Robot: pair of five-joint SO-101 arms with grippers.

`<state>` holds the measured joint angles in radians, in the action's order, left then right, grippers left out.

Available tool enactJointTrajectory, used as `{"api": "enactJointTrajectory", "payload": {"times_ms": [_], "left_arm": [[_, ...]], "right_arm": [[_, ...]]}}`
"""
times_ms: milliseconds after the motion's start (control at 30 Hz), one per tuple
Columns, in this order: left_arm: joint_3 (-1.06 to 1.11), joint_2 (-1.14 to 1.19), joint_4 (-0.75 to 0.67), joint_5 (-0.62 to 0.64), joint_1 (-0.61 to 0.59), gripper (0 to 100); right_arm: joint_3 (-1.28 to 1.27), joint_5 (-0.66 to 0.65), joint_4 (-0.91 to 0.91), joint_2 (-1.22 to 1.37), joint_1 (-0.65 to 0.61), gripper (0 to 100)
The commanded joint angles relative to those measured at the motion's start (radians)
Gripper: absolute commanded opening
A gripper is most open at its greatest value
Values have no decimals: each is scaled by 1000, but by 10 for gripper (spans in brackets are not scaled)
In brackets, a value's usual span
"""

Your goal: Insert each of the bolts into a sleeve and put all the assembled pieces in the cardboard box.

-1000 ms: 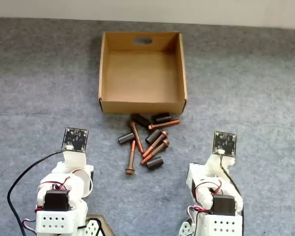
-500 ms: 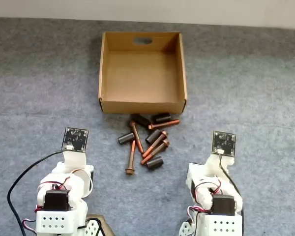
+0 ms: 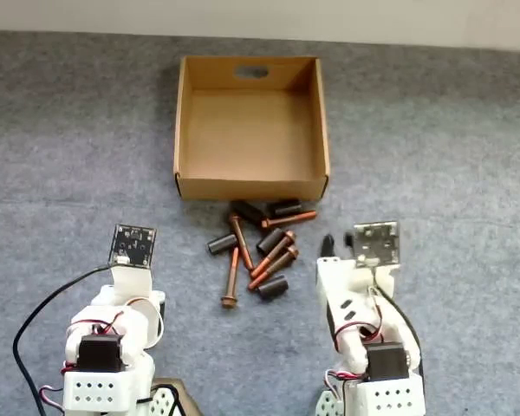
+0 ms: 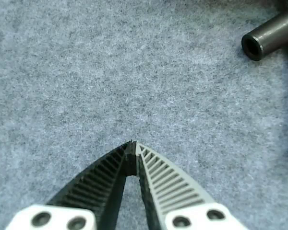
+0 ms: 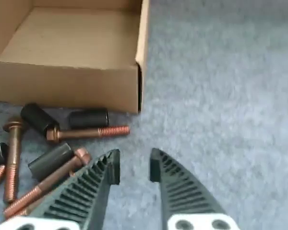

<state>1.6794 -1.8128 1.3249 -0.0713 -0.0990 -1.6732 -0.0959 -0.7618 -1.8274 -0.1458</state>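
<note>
You have five copper-coloured bolts (image 3: pixel 239 241) and five dark sleeves (image 3: pixel 273 287) lying loose in one cluster on the grey desk (image 3: pixel 442 156). The cluster sits just in front of the cardboard box (image 3: pixel 251 186) and between your two arms. No bolt sits inside a sleeve, and the one box holds nothing.

Two sleeves lie nearest the box wall, with one bolt (image 3: pixel 288 218) lying crosswise just beside them. Of the other four bolts, two point roughly toward the box at the cluster's left and two lie slanted side by side at its right. One sleeve (image 3: pixel 222 244) lies at the left edge of the cluster, one (image 3: pixel 270 240) sits in the middle, and the fifth lies at the near edge.

Your left tool (image 4: pixel 133 149) has its two fingers pressed tip to tip with nothing between them. It hangs over bare desk, and one sleeve (image 4: pixel 269 36) lies well apart from it with its open bore facing the camera.

Your right tool (image 5: pixel 134 165) has its fingers a narrow gap apart and holds nothing. It is just to the right of the cluster, near the crosswise bolt (image 5: pixel 89 132) and near the box's front corner (image 5: pixel 138 72).
</note>
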Motion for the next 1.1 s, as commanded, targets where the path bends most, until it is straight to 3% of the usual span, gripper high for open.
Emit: {"api": "enactJointTrajectory", "payload": {"times_ms": [0,233,467,567,733,867,1000,1067], "left_arm": [[16,-8,3,6,1,8],[16,-8,2,6,2,8],[16,-8,2,6,2,8],[16,-8,2,6,2,9],[16,-8,-18,6,2,10],[16,-8,-18,2,-4,10],[16,-7,-14,0,-5,10],[16,-7,-14,0,-18,10]], "right_arm": [[-28,-192,114,-4,18,263],[340,-161,4,7,120,262],[785,-166,-130,51,122,262],[943,-166,-220,216,122,262],[1248,-161,-530,650,120,262],[1351,-164,-759,915,120,262],[1320,-186,-881,1061,16,259],[1259,-316,-944,1118,-122,208]]}}
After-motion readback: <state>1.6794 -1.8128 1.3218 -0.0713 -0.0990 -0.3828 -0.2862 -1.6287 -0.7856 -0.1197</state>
